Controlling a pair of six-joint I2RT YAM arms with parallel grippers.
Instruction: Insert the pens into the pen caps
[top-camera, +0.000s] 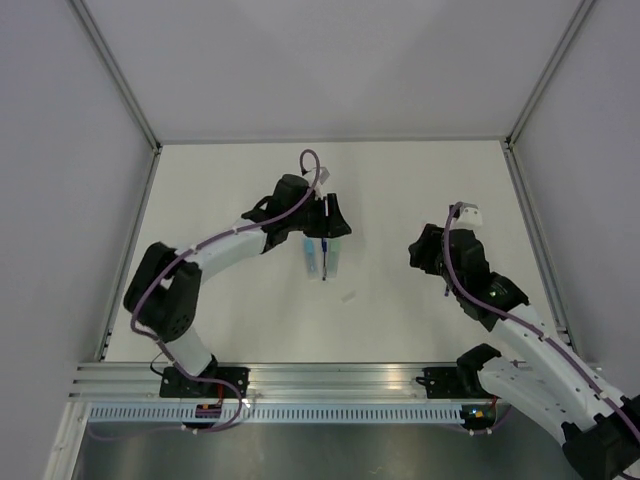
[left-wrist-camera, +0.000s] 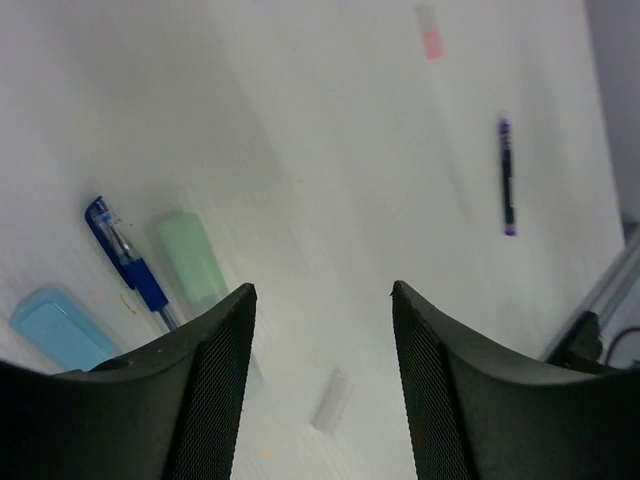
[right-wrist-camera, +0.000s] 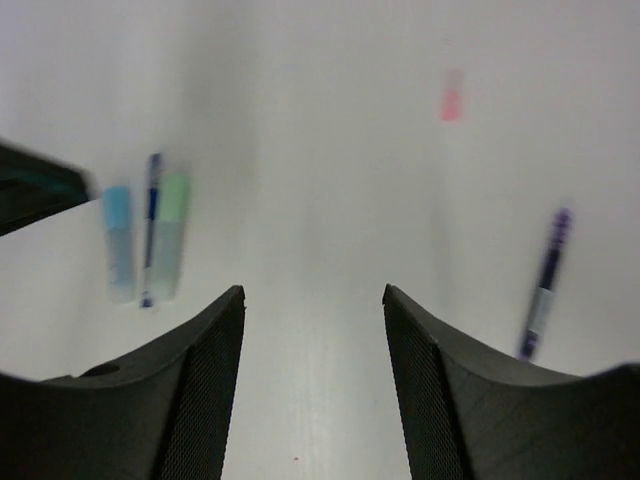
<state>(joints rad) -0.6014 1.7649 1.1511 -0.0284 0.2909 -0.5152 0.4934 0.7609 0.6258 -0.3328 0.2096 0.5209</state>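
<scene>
White tabletop (top-camera: 420, 180), grey walls (top-camera: 60, 150), metal rail (top-camera: 330, 380); left end effector (left-wrist-camera: 321, 288), right end effector (right-wrist-camera: 313, 290) spread wide, empty.

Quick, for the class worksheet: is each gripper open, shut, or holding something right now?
Left gripper: open, holding nothing.
Right gripper: open, holding nothing.

A white table (top-camera: 420, 190) stands between grey walls (top-camera: 330, 60). Metal strips (top-camera: 131, 250) line its left and right edges; an aluminium rail (top-camera: 340, 377) runs along the near edge, a slotted duct (top-camera: 340, 411) just beside it.
</scene>
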